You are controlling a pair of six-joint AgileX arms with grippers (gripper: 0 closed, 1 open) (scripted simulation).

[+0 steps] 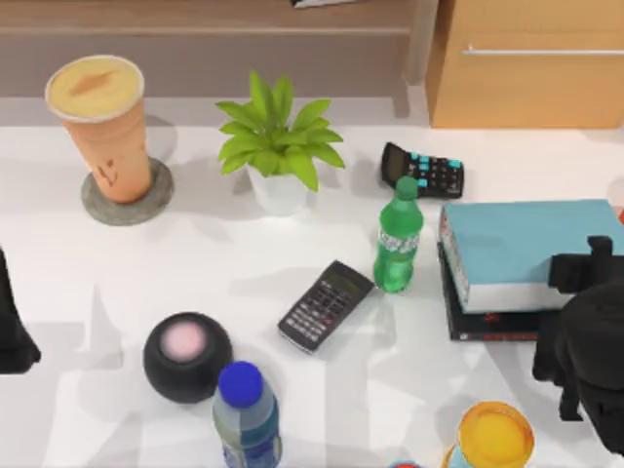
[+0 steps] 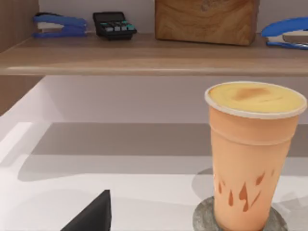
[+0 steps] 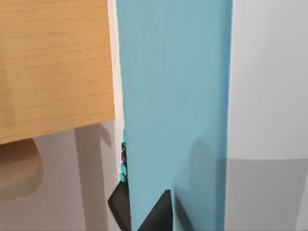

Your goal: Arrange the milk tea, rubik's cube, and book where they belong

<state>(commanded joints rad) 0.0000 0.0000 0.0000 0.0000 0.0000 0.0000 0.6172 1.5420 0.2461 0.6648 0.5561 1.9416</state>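
The right gripper (image 1: 582, 322), whose finger state I cannot tell, may push the book (image 1: 531, 249) off the thin black book (image 1: 492, 325) underneath.

**An office desk, by the look of it**

I work at a white desk (image 1: 117, 283) carrying two calculators (image 1: 325, 305), stacked books (image 1: 531, 249) and a potted plant (image 1: 278, 146). A wooden shelf (image 2: 144, 55) holds blue staplers (image 2: 57, 25); a wooden drawer cabinet (image 1: 526, 63) stands behind.

Milk tea (image 1: 98, 122) on coaster (image 1: 128, 196), far left. Plant (image 1: 276, 141) centre-back. Book (image 1: 531, 252) right, atop thin book (image 1: 492, 323). Bottle (image 1: 398, 237) just left of book.
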